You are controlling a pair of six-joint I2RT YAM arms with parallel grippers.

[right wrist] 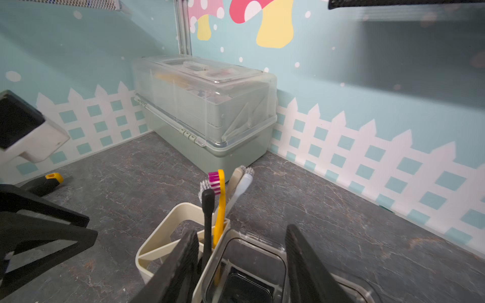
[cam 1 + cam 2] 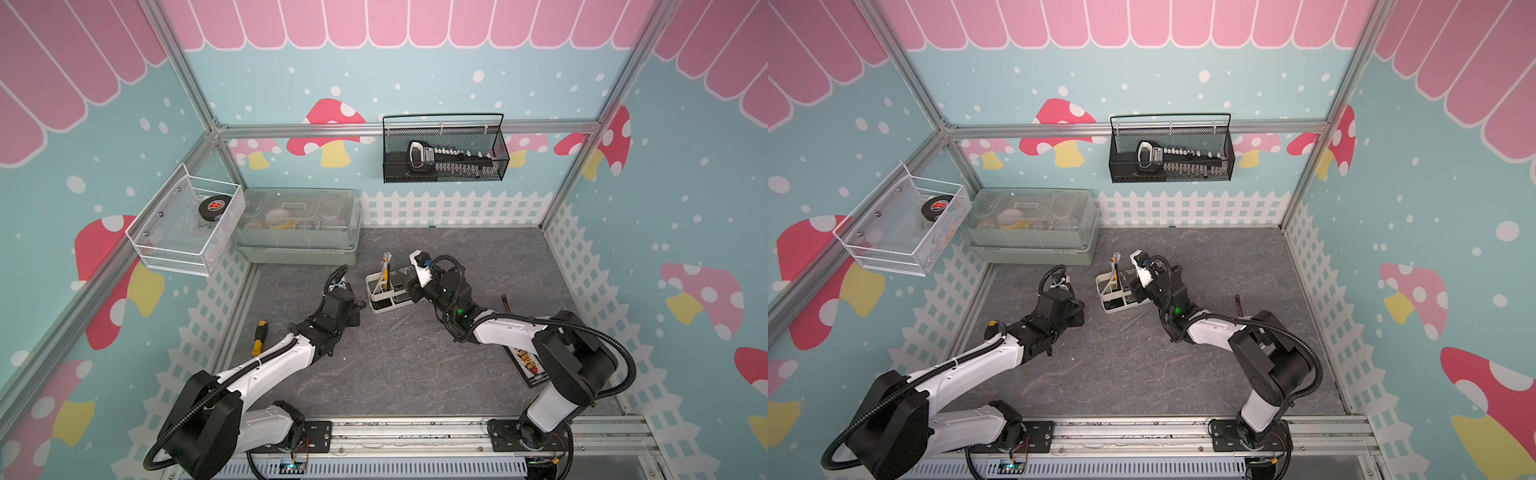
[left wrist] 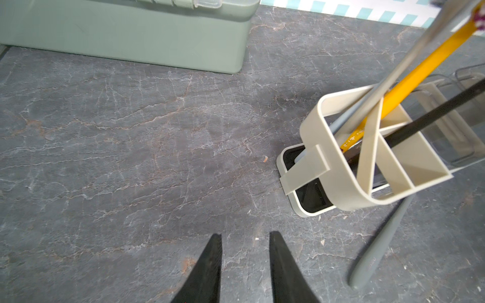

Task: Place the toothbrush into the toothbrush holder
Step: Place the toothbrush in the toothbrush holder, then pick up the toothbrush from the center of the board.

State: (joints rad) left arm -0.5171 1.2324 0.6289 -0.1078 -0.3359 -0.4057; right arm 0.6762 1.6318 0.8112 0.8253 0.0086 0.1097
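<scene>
The off-white toothbrush holder stands mid-table. In its slotted section stand a black toothbrush, a yellow one and pale ones. My right gripper hangs open over the holder, its jaws astride a clear cup, with the black handle just inside one finger. A grey toothbrush lies on the table by the holder's near side. My left gripper hovers left of the holder, slightly open and holding nothing.
A clear-lidded grey-green box sits at the back left. A yellow-handled screwdriver lies by the left arm. A white wire basket and a black mesh basket hang on the walls. A bit case lies under the right arm.
</scene>
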